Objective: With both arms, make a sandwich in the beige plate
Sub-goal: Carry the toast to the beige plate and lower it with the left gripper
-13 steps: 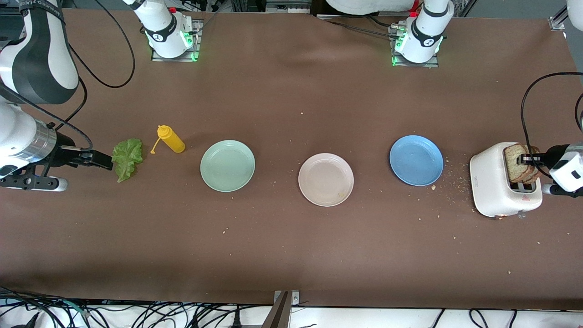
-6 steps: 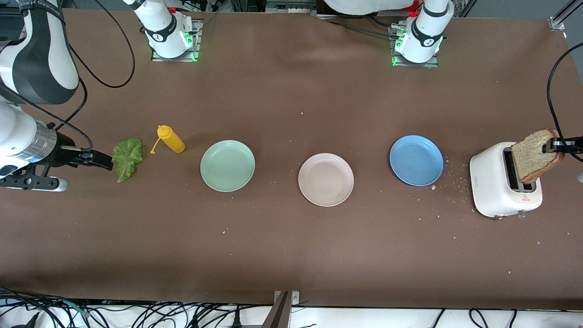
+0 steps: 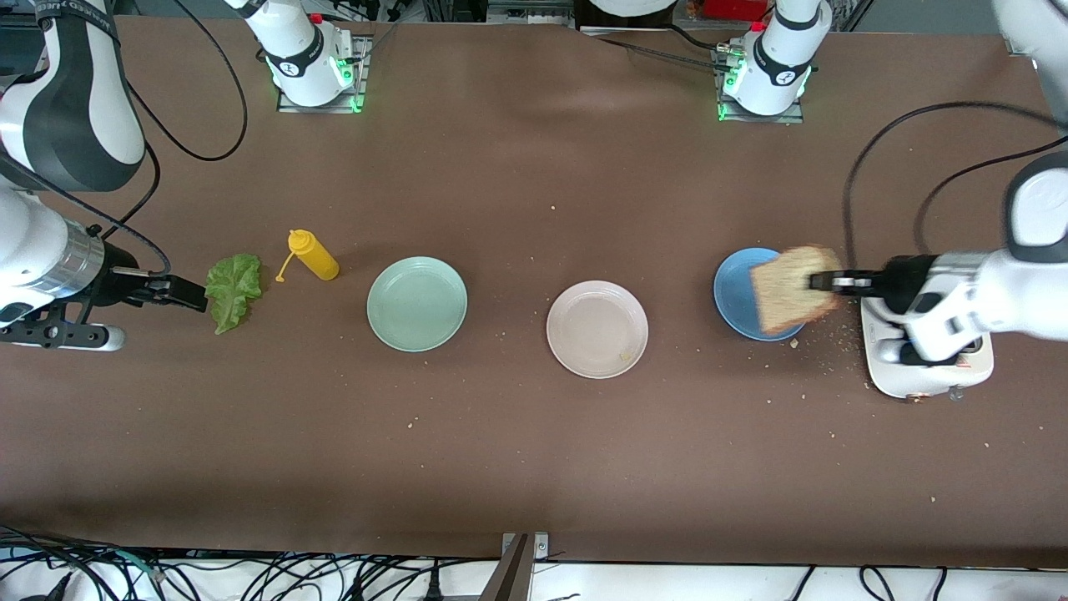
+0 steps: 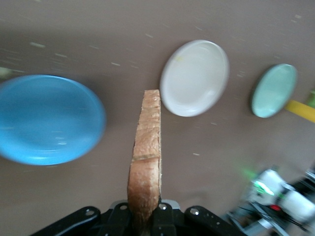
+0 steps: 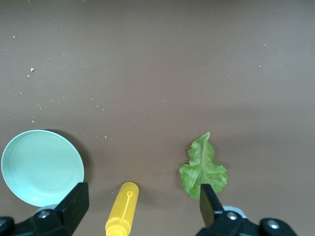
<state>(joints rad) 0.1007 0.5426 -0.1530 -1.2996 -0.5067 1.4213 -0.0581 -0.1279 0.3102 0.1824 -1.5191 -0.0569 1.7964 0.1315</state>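
**Toast slice held over the blue plate**

Right now, on my screens, the brown table [image 3: 534, 467] carries everything, so I will work down from the biggest pieces. My left arm reaches in from its end of the table, passing above the white toaster [image 3: 926, 376], and the left gripper [image 3: 826, 282] is clamped on one edge of a toast slice [image 3: 788, 290]. That slice hangs edge-on from the claw over the rim of the blue plate [image 3: 738, 292]. In the left wrist view I see the bread standing upright between the two closed fingers, with the beige plate [image 4: 194, 78] ahead of the claw on the table; nothing lies on that plate. The mint-green plate [image 3: 417, 303] sits past it, toward the right arm's end.

My right arm waits high at its end of the table. The right gripper [image 3: 179, 292] has its fingers spread wide and grips nothing. Just ahead of its tips lies the lettuce leaf [image 3: 233, 290] flat on the table. Beside the leaf lies the yellow squeeze bottle [image 3: 314, 255], on its side.
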